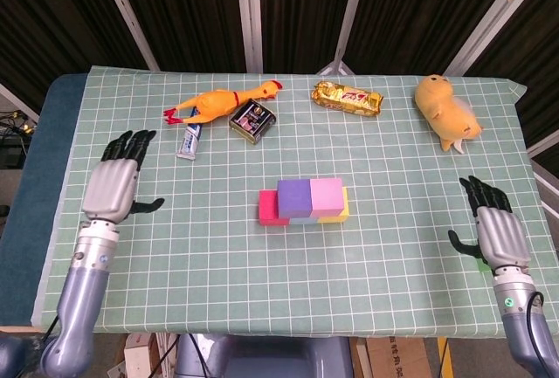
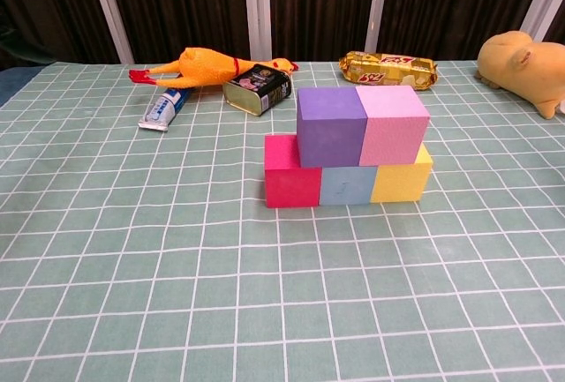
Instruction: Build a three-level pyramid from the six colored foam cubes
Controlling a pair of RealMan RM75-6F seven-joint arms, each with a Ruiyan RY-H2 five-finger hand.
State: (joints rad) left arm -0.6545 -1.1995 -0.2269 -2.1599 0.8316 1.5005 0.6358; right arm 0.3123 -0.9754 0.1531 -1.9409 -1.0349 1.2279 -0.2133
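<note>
Purple cube [image 2: 330,124] and pink cube [image 2: 394,124] atop three; left hand [image 1: 113,184], right hand [image 1: 498,228] released, empty.

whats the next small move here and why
Probably reaching for the sixth cube first. Only five are stacked: the red foam cube, light blue foam cube and yellow foam cube below, the purple foam cube and pink foam cube on them, nothing on top. The left hand and right hand are empty above the table, so either could fetch it.
</note>
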